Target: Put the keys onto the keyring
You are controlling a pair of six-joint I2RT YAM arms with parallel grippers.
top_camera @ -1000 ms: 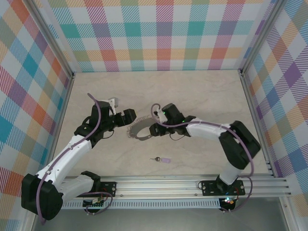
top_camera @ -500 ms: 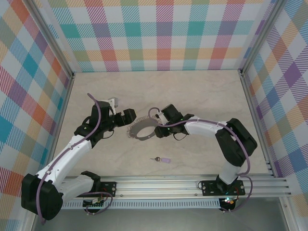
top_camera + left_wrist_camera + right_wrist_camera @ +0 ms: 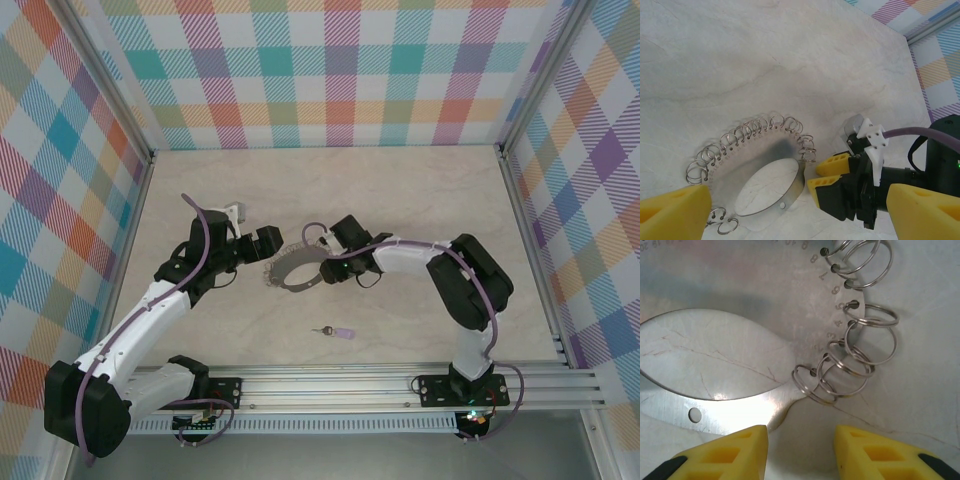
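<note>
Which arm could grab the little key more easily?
Probably the right. The right fingers sit at the edge of the keyring nearest the key, which lies loose on the table. The left fingers are at the ring's other side, farther off.

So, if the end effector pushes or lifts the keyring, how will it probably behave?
The keyring looks like thin flat metal, so it is probably stiff and light. On the smooth table it may slide rather than roll when pushed. Its wire loops sit loosely and would likely swing.
</note>
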